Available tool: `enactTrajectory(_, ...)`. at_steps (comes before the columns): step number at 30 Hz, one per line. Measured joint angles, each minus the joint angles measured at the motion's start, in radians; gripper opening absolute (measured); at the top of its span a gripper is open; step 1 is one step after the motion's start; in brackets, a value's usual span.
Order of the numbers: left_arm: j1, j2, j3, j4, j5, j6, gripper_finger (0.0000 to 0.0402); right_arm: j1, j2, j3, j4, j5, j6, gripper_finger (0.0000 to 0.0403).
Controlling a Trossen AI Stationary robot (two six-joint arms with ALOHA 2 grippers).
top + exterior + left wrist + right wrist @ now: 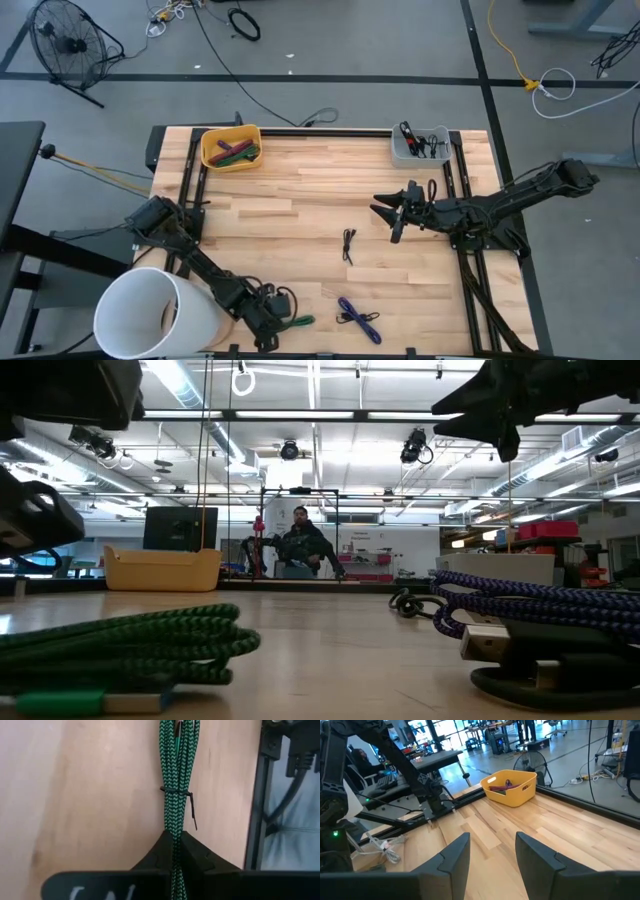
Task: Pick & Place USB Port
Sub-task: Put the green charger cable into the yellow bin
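Observation:
A bundled green braided USB cable (178, 770) lies on the wooden table near its front edge, left of centre (297, 322), bound by a black tie (180, 795). My left gripper (175, 851) slants down from the left and is shut on it (270, 325). In the low view the green cable (130, 645) lies flat on the tabletop. My right gripper (492, 855) hangs open and holds nothing above the table's right middle (395, 215). My left gripper pinches the green cable bundle between its two fingers (192, 855), at the part of the bundle (175, 836) on the gripper's side of the black tie. The fingers slant down and point along the bundle. Several strands run between them, and the cable lies on the table.
A blue braided cable (358, 320) lies just right of the green one, and a small black cable (348, 243) lies mid-table. A yellow bin (231, 147) stands far left, a grey bin (420, 145) far right. A white cylinder (150, 315) stands at the near left corner.

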Motion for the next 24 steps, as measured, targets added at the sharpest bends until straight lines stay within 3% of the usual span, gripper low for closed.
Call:
enactTrajectory(7,0.034,-0.06,-0.003,-0.128,-0.104,0.06,0.0015,0.0,0.0,0.0,-0.037,0.0,0.026,0.016)
enactTrajectory(15,0.066,-0.239,-0.005,-0.551,-0.307,0.066,0.0014,0.0,0.0,0.0,-0.041,0.0,0.026,0.016)
enactTrajectory(24,0.227,-0.379,-0.007,-0.912,-0.427,0.143,0.0014,0.0,0.0,0.0,-0.04,0.0,0.037,0.016)
